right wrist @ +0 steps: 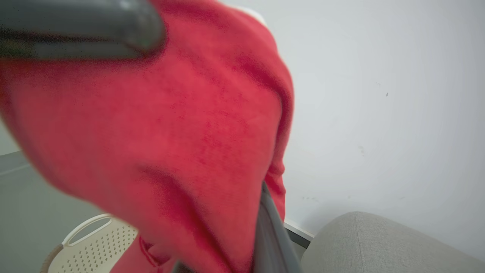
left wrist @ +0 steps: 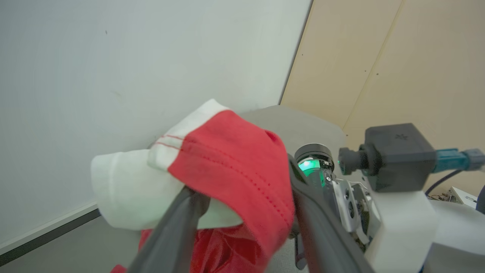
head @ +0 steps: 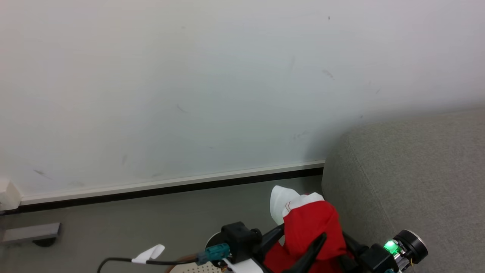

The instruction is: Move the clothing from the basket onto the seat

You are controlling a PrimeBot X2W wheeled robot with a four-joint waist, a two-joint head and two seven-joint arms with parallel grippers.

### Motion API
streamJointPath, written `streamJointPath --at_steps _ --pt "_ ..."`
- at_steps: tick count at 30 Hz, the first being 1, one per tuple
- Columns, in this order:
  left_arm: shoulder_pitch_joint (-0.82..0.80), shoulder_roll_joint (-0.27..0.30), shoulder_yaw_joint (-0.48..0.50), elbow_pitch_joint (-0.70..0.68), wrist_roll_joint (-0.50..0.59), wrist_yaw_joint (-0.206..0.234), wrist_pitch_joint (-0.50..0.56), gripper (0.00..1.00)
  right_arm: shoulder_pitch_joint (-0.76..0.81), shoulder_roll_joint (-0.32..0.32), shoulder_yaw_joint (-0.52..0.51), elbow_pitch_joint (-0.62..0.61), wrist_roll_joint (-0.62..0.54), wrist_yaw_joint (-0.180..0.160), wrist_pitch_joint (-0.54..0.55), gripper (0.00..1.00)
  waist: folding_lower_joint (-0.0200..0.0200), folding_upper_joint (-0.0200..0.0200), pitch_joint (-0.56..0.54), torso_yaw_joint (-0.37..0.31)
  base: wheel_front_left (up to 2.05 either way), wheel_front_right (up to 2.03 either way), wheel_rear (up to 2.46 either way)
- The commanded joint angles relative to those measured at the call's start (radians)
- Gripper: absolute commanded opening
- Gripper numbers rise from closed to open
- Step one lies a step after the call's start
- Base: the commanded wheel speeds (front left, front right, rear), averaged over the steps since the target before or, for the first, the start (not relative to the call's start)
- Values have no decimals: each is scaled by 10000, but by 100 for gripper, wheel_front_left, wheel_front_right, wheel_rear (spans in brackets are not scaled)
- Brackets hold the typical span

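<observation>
Clothing [head: 308, 227] draped over spread left fingers [left wrist: 174, 231] | right fingers [right wrist: 271, 235] half hidden by it, grip unclear

The left gripper [left wrist: 244, 178] has its two fingers spread wide. The right gripper [head: 354, 246] sits close beside it, fingers mostly hidden.

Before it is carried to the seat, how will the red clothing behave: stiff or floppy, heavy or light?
Probably floppy: the clothing bends in soft folds and hangs down in the left wrist view. Likely light, as the fabric looks thin. It may snag, since a loose end hangs near the basket.
</observation>
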Motion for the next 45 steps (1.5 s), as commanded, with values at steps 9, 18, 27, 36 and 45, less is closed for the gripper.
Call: streamJointPath --at_steps 9,18,27,36,45 --pt "-39 36 143 1134 312 210 -764 100 195 -167 -585 -399 292 -30 -6 0 0 -1 138 -521 0 0 0" --pt "-100 -25 245 1998 621 254 -1310 100 219 -292 -1250 -800 304 -30 -6 0 0 -1 234 -1187 0 0 0" --pt "-191 -210 286 2213 759 172 -1456 100 57 -507 -1763 -1266 294 -30 -6 0 0 -1 301 -2081 0 0 0" --pt "-290 -360 299 2208 859 88 -1489 100 32 -765 -1951 -1371 358 -30 -6 0 0 -1 435 -2892 0 0 0" --pt "-368 -479 282 2219 947 -2 -1489 100 157 -818 -2206 -1417 374 -31 -6 0 0 -1 525 -3069 0 0 0"
